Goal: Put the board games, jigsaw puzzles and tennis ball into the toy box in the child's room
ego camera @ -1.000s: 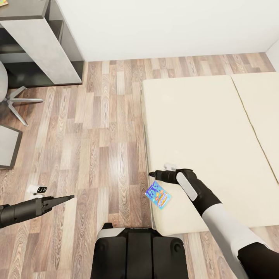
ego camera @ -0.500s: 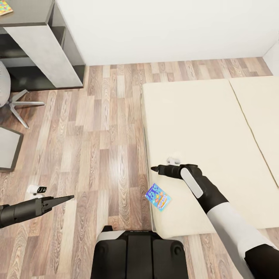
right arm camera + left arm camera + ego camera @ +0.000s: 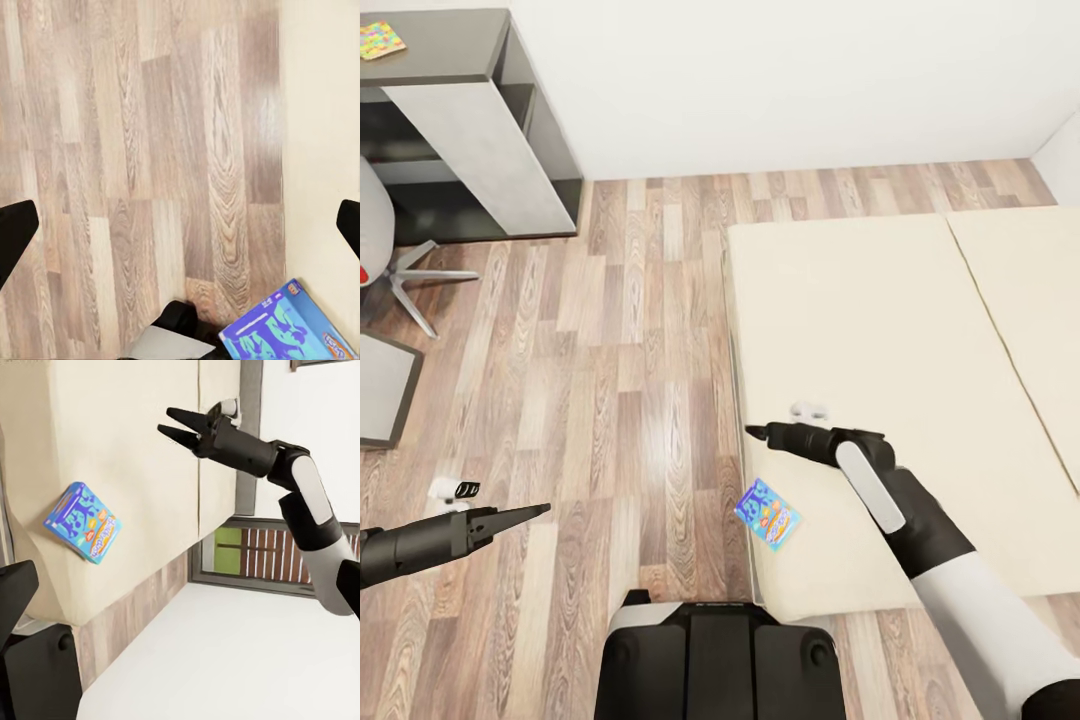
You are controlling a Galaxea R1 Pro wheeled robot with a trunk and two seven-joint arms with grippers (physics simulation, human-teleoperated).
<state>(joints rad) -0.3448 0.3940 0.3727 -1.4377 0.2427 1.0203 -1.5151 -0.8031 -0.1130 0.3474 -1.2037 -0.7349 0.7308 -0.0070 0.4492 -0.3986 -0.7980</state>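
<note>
A blue board game (image 3: 768, 513) lies flat at the near left corner of the beige bed (image 3: 890, 320); it also shows in the left wrist view (image 3: 82, 521) and the right wrist view (image 3: 289, 330). My right gripper (image 3: 753, 432) hovers open and empty a little beyond the game, over the bed's left edge; the left wrist view also catches the right gripper (image 3: 166, 421) with its jaws apart. My left gripper (image 3: 538, 512) hangs over the wood floor to the left, open and holding nothing. A multicoloured jigsaw puzzle (image 3: 380, 41) lies on the dark grey section of the table (image 3: 450, 45) at the far left.
A grey swivel chair (image 3: 385, 255) stands by the table at the left edge. A grey panel (image 3: 380, 385) sits low on the left. Wood-plank floor (image 3: 630, 330) stretches between table and bed. The robot's base (image 3: 720, 655) is at the bottom centre.
My right gripper has drawn back from the blue board game, which stays on the bed. The head view has shifted, bringing more of the table into sight. The left arm has not moved.
</note>
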